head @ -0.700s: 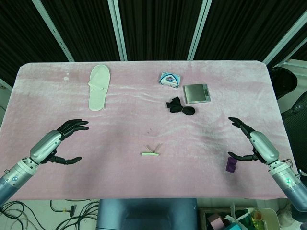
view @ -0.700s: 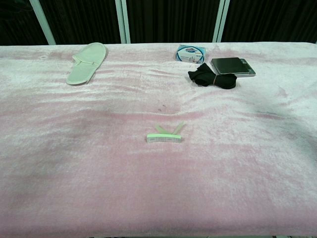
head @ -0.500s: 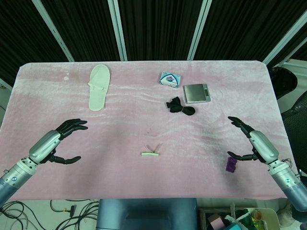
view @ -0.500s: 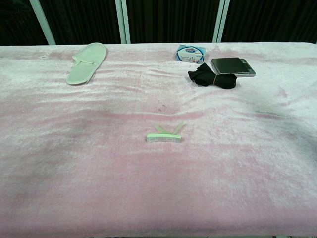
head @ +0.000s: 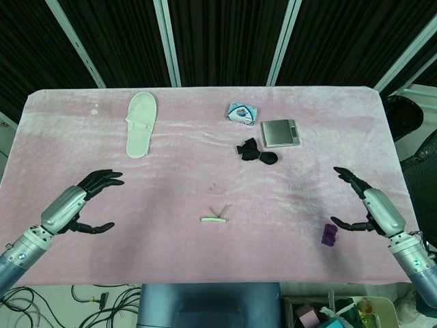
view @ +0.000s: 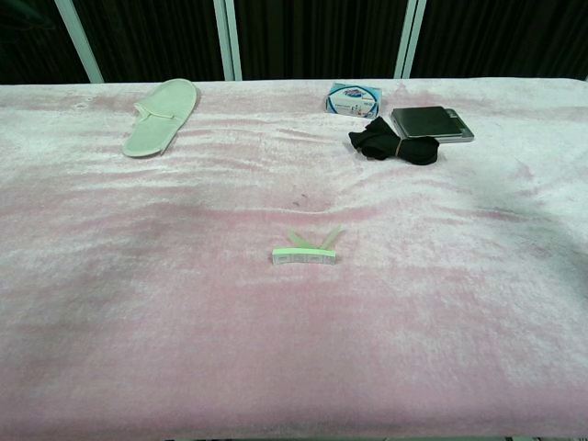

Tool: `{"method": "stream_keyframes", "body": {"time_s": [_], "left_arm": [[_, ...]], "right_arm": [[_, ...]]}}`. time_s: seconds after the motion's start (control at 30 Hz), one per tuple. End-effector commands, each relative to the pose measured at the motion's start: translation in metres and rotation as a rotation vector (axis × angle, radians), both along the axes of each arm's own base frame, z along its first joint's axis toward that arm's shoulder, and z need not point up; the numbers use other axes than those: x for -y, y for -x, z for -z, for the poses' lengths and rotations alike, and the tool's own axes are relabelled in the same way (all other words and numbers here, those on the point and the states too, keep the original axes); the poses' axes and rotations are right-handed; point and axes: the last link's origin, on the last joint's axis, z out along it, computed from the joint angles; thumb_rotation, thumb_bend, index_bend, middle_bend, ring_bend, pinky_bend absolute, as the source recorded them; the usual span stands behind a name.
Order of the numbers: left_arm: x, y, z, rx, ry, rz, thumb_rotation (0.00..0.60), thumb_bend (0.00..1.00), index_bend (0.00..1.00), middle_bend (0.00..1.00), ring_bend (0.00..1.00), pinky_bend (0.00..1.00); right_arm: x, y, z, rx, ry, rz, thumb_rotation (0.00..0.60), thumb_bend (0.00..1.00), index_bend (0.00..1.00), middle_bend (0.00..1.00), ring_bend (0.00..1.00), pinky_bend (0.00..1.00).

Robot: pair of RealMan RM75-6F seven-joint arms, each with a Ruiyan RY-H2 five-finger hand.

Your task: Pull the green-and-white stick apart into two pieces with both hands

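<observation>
The green-and-white stick lies on the pink cloth near the front middle of the table; in the chest view the stick shows a white bar with two thin pale green strips angled off it. My left hand hovers far to its left, fingers spread and empty. My right hand hovers far to its right near the table's edge, fingers apart and empty. Neither hand shows in the chest view.
A small purple object lies just left of my right hand. At the back are a pale slipper, a blue-and-white packet, a grey scale and a black bundle.
My right hand has drawn back a little to the right, away from the purple object. The left hand and the stick have barely moved.
</observation>
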Motion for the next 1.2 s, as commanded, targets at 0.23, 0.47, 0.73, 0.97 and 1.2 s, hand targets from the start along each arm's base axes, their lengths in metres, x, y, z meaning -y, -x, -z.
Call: {"method": "stream_keyframes", "body": {"time_s": [0.23, 0.47, 0.73, 0.97, 1.2], "left_arm": [[-0.002, 0.004, 0.004, -0.033, -0.039, -0.015, 0.6, 0.23, 0.17, 0.08, 0.0, 0.0], [-0.023, -0.011, 0.032, -0.194, -0.038, 0.009, 0.6, 0.2, 0.17, 0.08, 0.0, 0.0], [-0.053, -0.061, 0.08, -0.387, -0.074, 0.088, 0.6, 0.17, 0.17, 0.07, 0.0, 0.0], [-0.064, -0.099, 0.125, -0.469, -0.057, 0.164, 0.6, 0.17, 0.17, 0.07, 0.0, 0.0], [-0.074, -0.135, 0.166, -0.478, 0.0, 0.166, 0.6, 0.17, 0.19, 0.07, 0.0, 0.0]], "right_arm": [[-0.001, 0.002, 0.001, -0.003, 0.007, 0.002, 0.6, 0.19, 0.0, 0.06, 0.12, 0.15], [-0.005, 0.006, 0.001, -0.031, 0.016, 0.007, 0.6, 0.19, 0.0, 0.06, 0.12, 0.15], [0.003, 0.014, -0.01, -0.356, 0.24, 0.003, 0.6, 0.19, 0.0, 0.06, 0.12, 0.15], [0.013, 0.002, -0.011, -0.455, 0.28, -0.017, 0.6, 0.19, 0.0, 0.06, 0.12, 0.15], [0.019, -0.009, -0.008, -0.455, 0.266, -0.022, 0.6, 0.19, 0.0, 0.06, 0.12, 0.15]]}}
